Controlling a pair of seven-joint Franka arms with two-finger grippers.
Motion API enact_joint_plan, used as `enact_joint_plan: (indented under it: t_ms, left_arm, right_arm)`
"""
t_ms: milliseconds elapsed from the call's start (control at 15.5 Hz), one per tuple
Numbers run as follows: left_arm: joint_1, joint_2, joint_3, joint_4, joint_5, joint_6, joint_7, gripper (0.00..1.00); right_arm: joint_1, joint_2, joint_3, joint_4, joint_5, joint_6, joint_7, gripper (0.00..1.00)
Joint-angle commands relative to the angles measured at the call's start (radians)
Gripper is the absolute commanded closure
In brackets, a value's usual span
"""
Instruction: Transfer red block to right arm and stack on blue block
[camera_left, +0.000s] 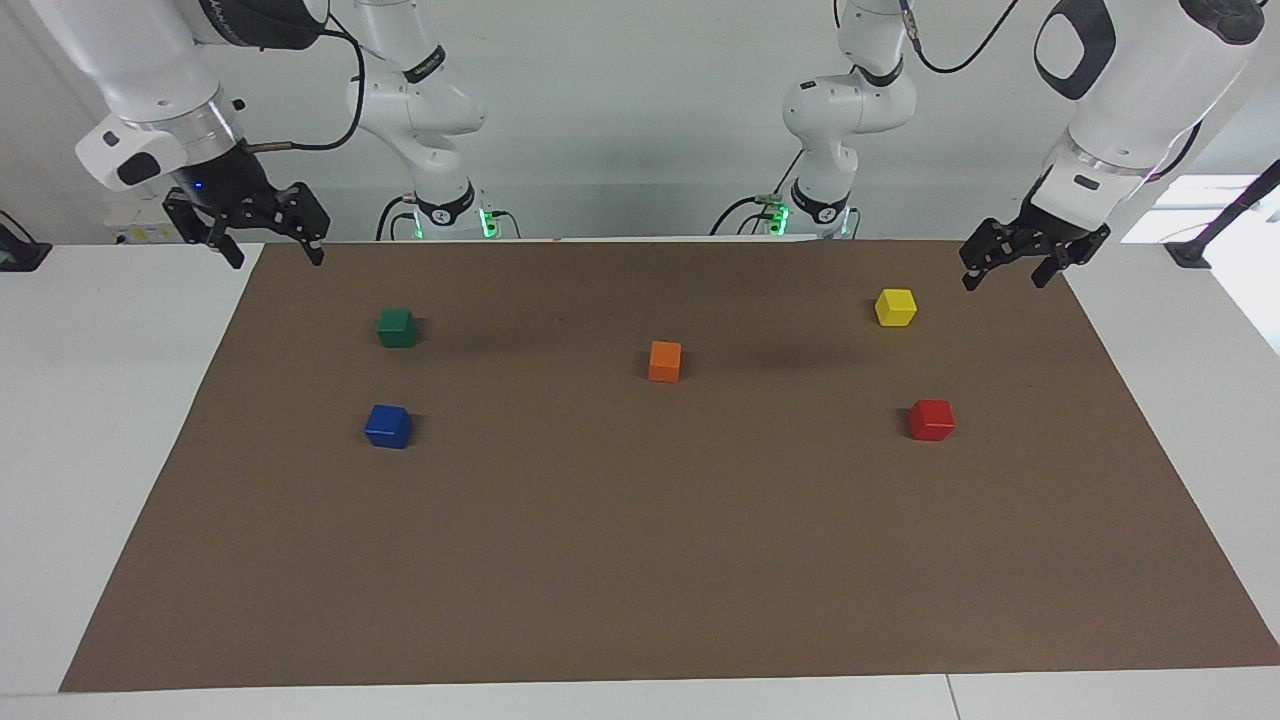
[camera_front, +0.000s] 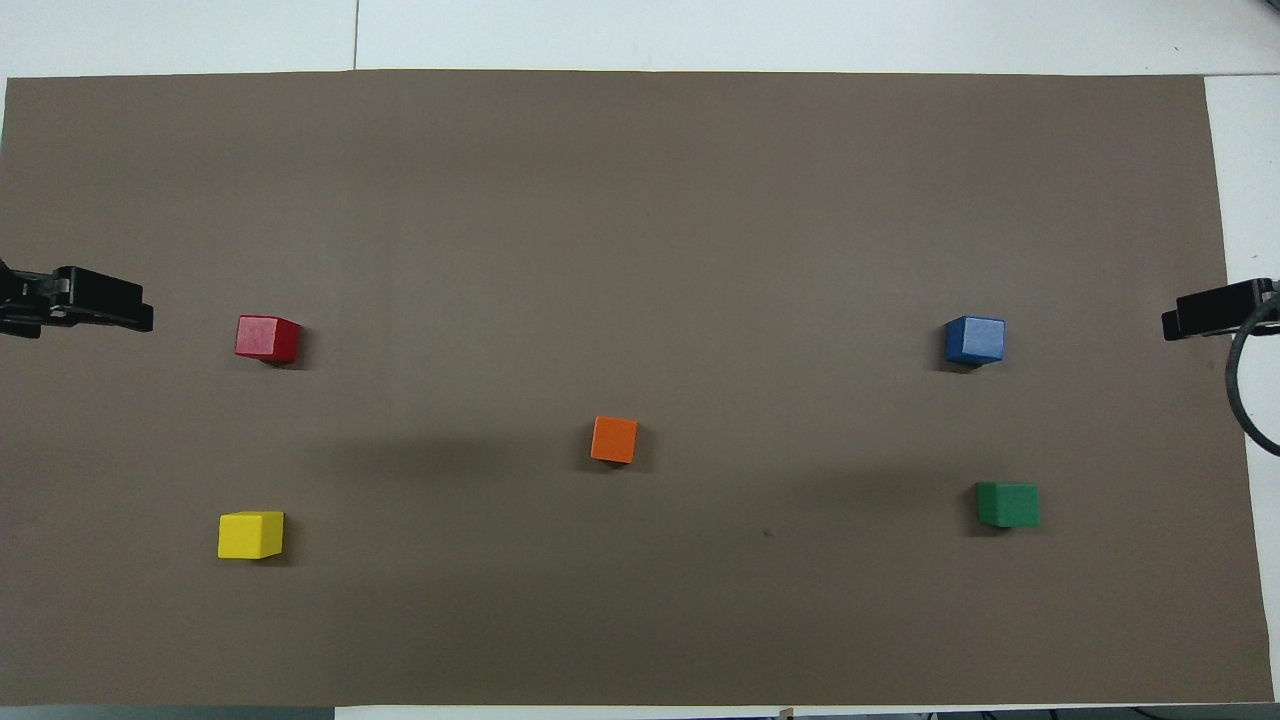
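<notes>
The red block (camera_left: 931, 419) (camera_front: 267, 339) lies on the brown mat toward the left arm's end of the table. The blue block (camera_left: 388, 426) (camera_front: 974, 340) lies on the mat toward the right arm's end, with nothing on it. My left gripper (camera_left: 1004, 281) (camera_front: 105, 312) is open and empty, raised over the mat's edge at its own end, apart from the red block. My right gripper (camera_left: 277, 258) (camera_front: 1205, 318), with a blue light at its wrist, is open and empty, raised over the mat's edge at its own end.
An orange block (camera_left: 664, 361) (camera_front: 613, 440) lies mid-mat. A yellow block (camera_left: 895, 307) (camera_front: 250, 534) lies nearer to the robots than the red block. A green block (camera_left: 397, 327) (camera_front: 1007, 504) lies nearer to the robots than the blue block. The brown mat (camera_left: 640, 560) covers the white table.
</notes>
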Motion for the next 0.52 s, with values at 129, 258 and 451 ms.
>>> enact_joint_plan:
  t_ms: [129, 258, 451]
  left_arm:
    - [-0.008, 0.003, 0.013, 0.016, -0.002, -0.015, 0.009, 0.0]
    - [-0.008, -0.006, 0.019, -0.016, -0.003, 0.011, 0.004, 0.0]
    - [-0.007, 0.0, 0.031, -0.123, -0.003, 0.131, 0.004, 0.0]
  right_arm:
    - [-0.016, -0.014, 0.014, -0.016, -0.012, 0.011, 0.012, 0.0]
    - [-0.017, -0.014, 0.014, -0.016, -0.012, 0.01, 0.01, 0.0]
    - [-0.022, -0.016, 0.014, -0.017, -0.015, 0.009, 0.01, 0.0]
